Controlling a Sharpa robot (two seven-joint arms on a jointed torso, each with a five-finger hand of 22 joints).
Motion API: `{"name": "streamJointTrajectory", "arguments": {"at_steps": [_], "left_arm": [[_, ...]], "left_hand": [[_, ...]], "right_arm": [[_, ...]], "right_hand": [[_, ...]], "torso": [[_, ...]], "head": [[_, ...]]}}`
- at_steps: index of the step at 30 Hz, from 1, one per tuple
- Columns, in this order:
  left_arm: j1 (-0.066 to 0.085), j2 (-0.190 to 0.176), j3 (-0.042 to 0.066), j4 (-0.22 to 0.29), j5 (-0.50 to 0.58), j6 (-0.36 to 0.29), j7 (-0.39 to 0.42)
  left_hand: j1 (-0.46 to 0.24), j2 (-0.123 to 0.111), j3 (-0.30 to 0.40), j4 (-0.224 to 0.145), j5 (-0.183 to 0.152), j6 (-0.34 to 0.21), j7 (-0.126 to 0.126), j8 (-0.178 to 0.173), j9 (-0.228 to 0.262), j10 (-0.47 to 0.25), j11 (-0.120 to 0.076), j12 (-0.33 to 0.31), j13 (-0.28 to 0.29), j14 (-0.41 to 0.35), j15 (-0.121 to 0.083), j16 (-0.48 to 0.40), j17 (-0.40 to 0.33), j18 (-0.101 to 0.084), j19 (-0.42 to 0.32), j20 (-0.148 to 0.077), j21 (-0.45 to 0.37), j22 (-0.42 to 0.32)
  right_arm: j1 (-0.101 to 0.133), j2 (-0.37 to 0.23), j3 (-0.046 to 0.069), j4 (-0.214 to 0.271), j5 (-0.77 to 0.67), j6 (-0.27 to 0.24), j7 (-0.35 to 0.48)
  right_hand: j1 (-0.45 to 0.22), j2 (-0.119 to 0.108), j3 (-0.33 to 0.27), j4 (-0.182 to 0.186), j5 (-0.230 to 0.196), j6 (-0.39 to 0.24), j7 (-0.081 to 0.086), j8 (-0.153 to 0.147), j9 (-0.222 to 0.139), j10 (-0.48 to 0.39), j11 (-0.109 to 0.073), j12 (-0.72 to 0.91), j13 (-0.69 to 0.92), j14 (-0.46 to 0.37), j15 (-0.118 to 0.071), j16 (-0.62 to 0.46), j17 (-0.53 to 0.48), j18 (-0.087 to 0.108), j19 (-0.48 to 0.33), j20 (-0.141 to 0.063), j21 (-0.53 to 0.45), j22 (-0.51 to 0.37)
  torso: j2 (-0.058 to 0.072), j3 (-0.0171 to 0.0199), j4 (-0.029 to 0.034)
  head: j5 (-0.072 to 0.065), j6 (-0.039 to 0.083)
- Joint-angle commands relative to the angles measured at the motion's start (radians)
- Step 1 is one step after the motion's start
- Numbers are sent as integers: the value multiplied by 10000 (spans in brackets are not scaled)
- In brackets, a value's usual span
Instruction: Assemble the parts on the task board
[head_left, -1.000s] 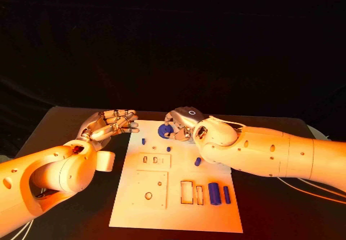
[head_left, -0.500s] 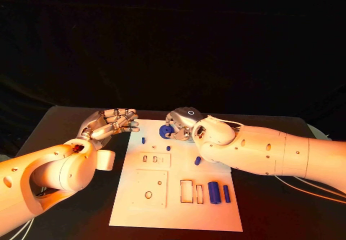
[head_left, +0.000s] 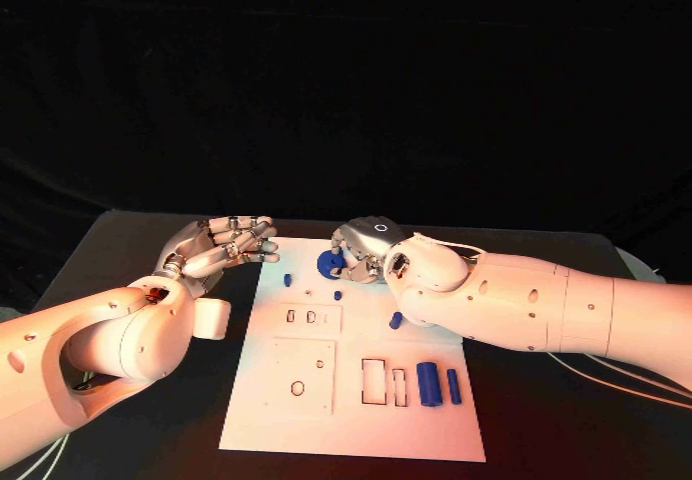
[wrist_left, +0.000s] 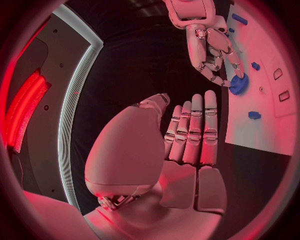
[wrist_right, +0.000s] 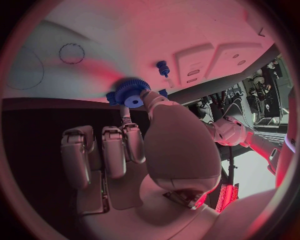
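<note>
The white task board (head_left: 274, 420) lies in the middle of the table. My right hand (head_left: 364, 248) hovers over the board's far end and pinches a blue gear (head_left: 330, 263) between thumb and fingers. The right wrist view shows the gear (wrist_right: 129, 92) close above the board (wrist_right: 125, 35), near a small blue peg (wrist_right: 163, 66). The left wrist view also shows the gear (wrist_left: 238, 85) held in the right hand (wrist_left: 209, 45). My left hand (head_left: 224, 246) is off the board's far left corner and holds nothing, its fingers (wrist_left: 190, 135) straight.
Small blue pegs (head_left: 287, 281) (head_left: 338, 296) (head_left: 395, 321) stand or lie on the board's far half. Two longer blue cylinders (head_left: 428, 383) (head_left: 453, 387) lie beside rectangular slots (head_left: 375, 382) near the right edge. My right forearm (head_left: 562, 310) crosses the board's right side.
</note>
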Motion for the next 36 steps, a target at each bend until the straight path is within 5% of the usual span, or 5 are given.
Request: {"name": "streamJointTrajectory", "arguments": {"at_steps": [1,7,23,31,36], "left_arm": [[38,13,8,22,18,187,38],[39,8,8,22,18,192,26],[39,148,5,-147,-6,202,3],[38,140,3,-202,-7,208,3],[38,122,2,-235,-7,230,13]], "left_hand": [[101,-35,56,25,-41,-27,15,-44,11,60,14,-43,14,-19,-7,-47,10,100,-52,-27,36,10],[101,-35,56,25,-41,-27,15,-44,11,60,14,-43,14,-19,-7,-47,10,100,-52,-27,36,10],[106,-34,70,19,-44,-27,19,-47,12,65,18,-59,13,-22,-5,-52,22,97,-73,-29,71,32],[104,-33,79,17,-44,-38,24,-55,10,57,24,-77,10,-26,-2,-58,30,95,-87,-30,95,47],[103,-28,84,18,-44,-39,26,-56,10,57,25,-82,10,-28,-1,-60,34,94,-93,-30,105,53]], "right_arm": [[-31,34,-15,-39,-157,35,-83],[-34,77,-15,-105,-82,-102,-73],[-36,33,-16,-61,271,157,130],[6,-710,8,440,876,-1488,717],[220,-1705,38,992,2360,-1926,1827]], "right_hand": [[-40,-127,75,16,-93,-149,51,-146,-49,-93,84,-125,1050,937,-19,19,2022,-67,1063,-49,45,2628],[-484,-165,-248,55,-760,-1123,373,-808,-260,-597,381,-622,550,948,238,41,2095,-67,1063,162,45,2628],[-901,124,-554,68,-540,-699,316,-722,-203,-370,354,-368,787,957,246,58,2144,-67,1063,227,45,2628],[-971,158,-552,68,-482,-657,302,-722,-202,-305,340,-302,853,949,233,49,2108,-67,1063,215,45,2628],[-750,172,-431,0,-561,-642,295,-775,-219,-417,328,-415,730,917,218,9,1971,-67,1063,195,45,2628]], "torso": [[-3,-4,4],[-2,-3,-3],[2,2,-1],[-25,22,-45],[-58,45,-116]], "head": [[-10,7],[-26,37],[-56,17],[-54,97],[-76,144]]}}
